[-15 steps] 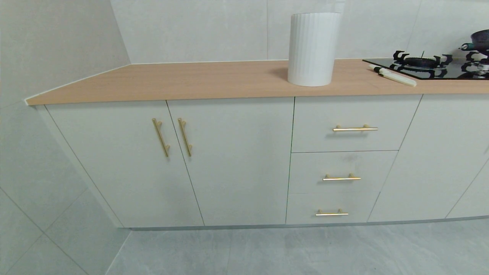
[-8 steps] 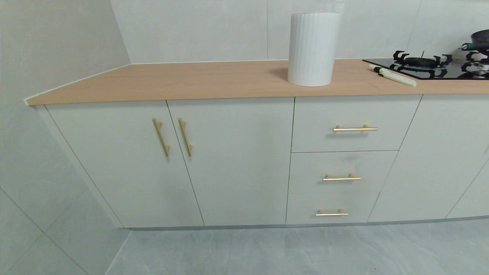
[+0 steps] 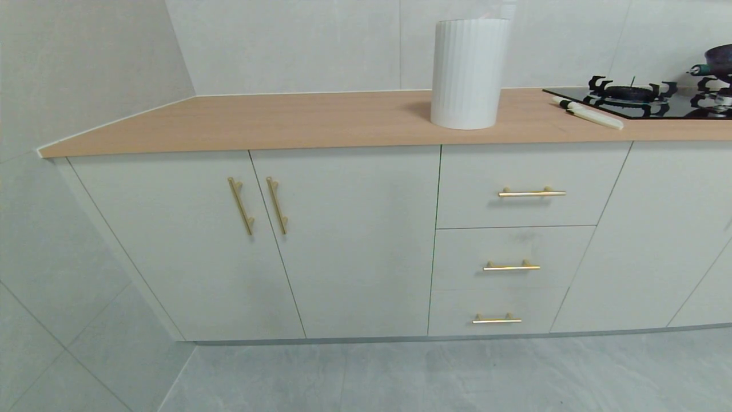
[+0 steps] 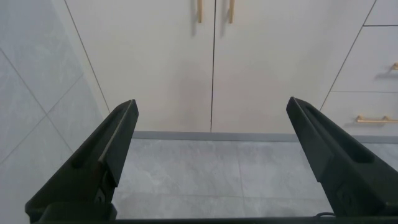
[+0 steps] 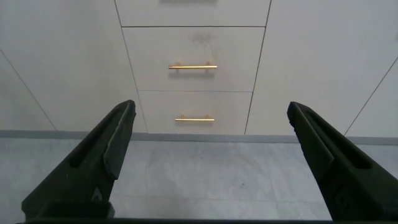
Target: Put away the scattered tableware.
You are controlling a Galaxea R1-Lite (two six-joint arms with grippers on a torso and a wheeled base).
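A pale long utensil lies on the wooden countertop, beside the black hob. A tall white ribbed holder stands upright on the counter to its left. My left gripper hangs open and low above the floor, facing the double cupboard doors. My right gripper is open too, low in front of the drawer stack. Neither has anything between its fingers.
Below the counter are two cupboard doors with gold handles and three drawers to their right. A dark pan sits on the hob at the far right. A tiled wall closes the left side. Grey floor lies before the cabinets.
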